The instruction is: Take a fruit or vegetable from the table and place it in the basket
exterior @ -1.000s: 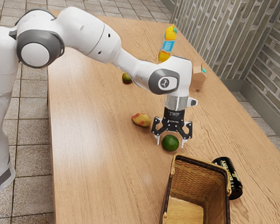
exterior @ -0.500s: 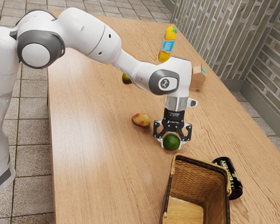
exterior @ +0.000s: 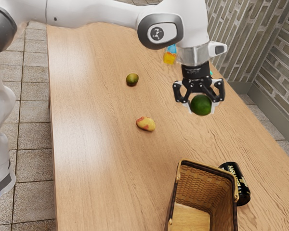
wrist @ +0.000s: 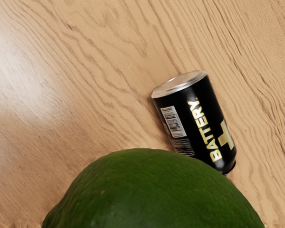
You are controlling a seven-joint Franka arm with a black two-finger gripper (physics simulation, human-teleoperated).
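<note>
the green fruit (exterior: 201,105) is held by the hand (exterior: 201,109), snugly, it seems. over the basket (exterior: 202,186), lower than the hand, it should be softly let down.

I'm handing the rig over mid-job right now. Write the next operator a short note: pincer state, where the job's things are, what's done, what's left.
Pincer: shut on the green fruit, holding it above the table.
Basket: on the table, open side up, with the black can beside it.
Done: fruit gripped and off the table.
Left: bring it over the basket, lower it, release, back off.
Leave alone: the red-and-yellow fruit and the small dark fruit; one fruit is enough for this job.
</note>
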